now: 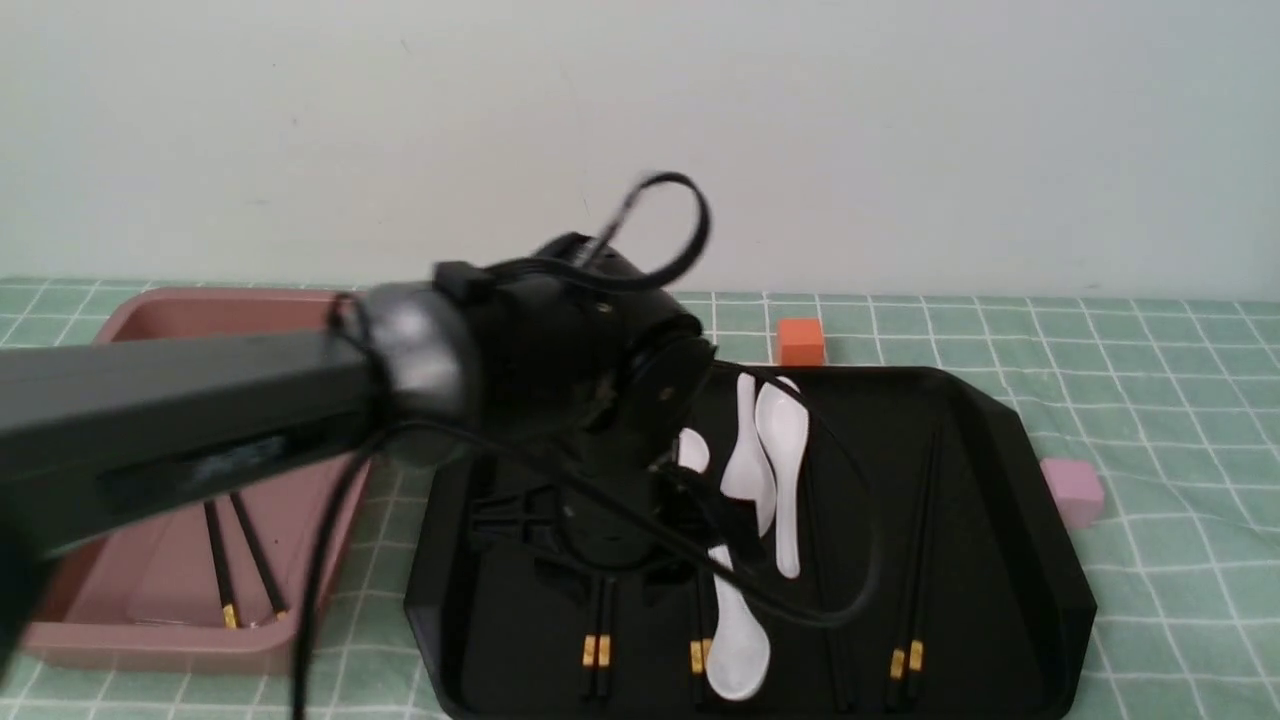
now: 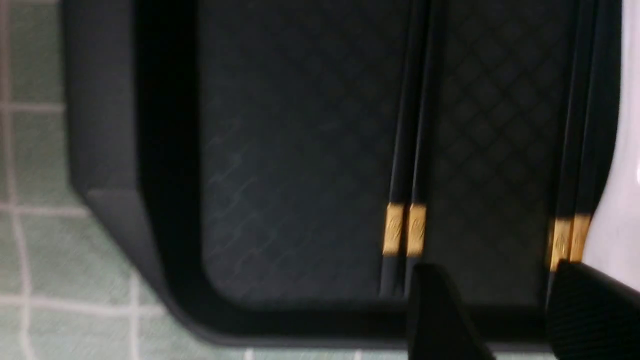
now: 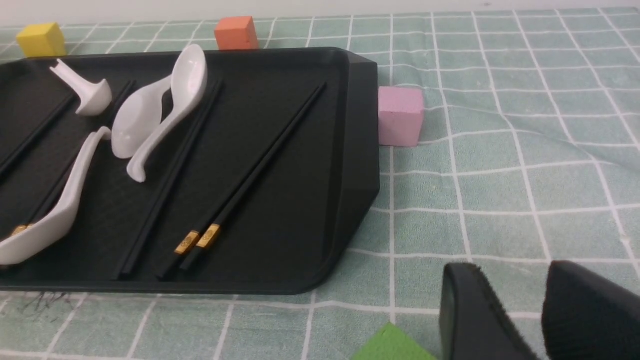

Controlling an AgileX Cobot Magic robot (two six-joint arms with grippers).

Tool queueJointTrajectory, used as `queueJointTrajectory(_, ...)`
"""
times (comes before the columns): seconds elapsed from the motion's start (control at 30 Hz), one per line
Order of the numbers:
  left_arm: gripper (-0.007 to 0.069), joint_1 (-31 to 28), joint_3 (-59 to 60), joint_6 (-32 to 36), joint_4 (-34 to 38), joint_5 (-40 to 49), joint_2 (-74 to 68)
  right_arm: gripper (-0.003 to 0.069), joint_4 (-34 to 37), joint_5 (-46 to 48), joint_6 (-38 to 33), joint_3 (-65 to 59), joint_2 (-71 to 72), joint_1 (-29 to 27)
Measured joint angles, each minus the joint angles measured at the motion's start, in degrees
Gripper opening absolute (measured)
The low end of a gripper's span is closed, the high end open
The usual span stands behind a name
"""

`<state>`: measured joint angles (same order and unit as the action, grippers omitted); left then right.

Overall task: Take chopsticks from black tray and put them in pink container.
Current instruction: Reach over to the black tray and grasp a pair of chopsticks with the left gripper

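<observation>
The left hand [image 2: 495,280] hangs partly open over the near left part of the large, flat, glossy black tray [image 2: 125,235]. Its two dark fingers [image 2: 440,315] are spread, with only bare tray floor between them. Just beside one finger lie the thick ends of a pair of thin black chopsticks [image 2: 407,150] with gold bands. A second pair [image 2: 580,150] runs past the other finger, close against a white ceramic soup spoon [image 2: 620,200].

The spread looks like readiness for a pinch, though the hand would likely need a sideways shift to straddle either pair. The sticks point from the tabletop's near edge toward its far edge with their banded ends nearest, which suits a grip across them.

A third pair [image 1: 907,655] lies toward the tray's right side. The deep, dusty pink container [image 1: 180,305] of plastic sits at the tabletop's left edge, just beside the tray, so carries are short. It already holds one pair [image 1: 245,560].

The right hand [image 3: 515,275], its fingers parted and empty, sits low over the green checked cloth [image 3: 500,175] off the tray's right side, apparently parked clear of the work.
</observation>
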<state>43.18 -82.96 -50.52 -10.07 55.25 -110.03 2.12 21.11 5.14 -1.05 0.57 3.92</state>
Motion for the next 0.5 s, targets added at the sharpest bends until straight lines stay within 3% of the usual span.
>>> queueJointTrajectory(0.33, 0.0323, -6.9, -3.1, 5.5, 7.0, -0.9, -8.5, 0.0240, 0.0, 0.0, 0.0, 0.0, 0.0, 0.0)
queueJointTrajectory(0.5, 0.0323, -7.1, -3.2, 7.3, 8.7, -2.1, -10.1, 0.0240, 0.0, 0.0, 0.0, 0.0, 0.0, 0.0)
